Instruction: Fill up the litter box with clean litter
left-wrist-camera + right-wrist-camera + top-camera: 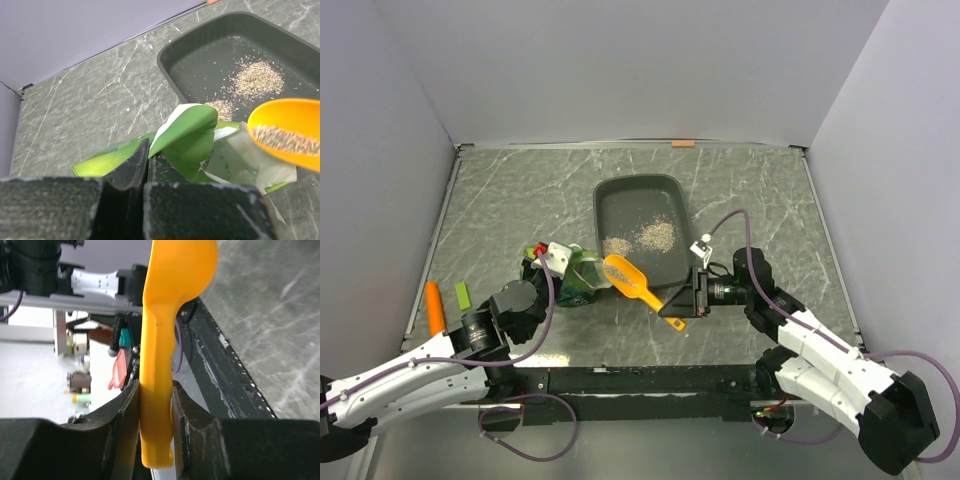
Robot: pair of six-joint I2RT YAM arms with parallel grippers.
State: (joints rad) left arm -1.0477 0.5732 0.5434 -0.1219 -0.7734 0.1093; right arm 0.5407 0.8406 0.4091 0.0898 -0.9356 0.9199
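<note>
The dark grey litter box (638,195) (200,55) lies at the table's middle, with two small patches of clean litter (656,236) (258,78) on its near floor. My right gripper (682,301) (155,388) is shut on the handle of an orange scoop (628,277) (172,295). The scoop's bowl (287,131) holds a strip of beige granules and hovers at the box's near left corner, over the open green bag (582,274) (187,137). My left gripper (563,272) (149,153) is shut on the bag's edge.
An orange carrot-like piece (435,307) and a small green block (462,296) lie by the left wall. Grey walls enclose the marbled table (520,200) on three sides. A small orange tag (682,144) sits at the back edge.
</note>
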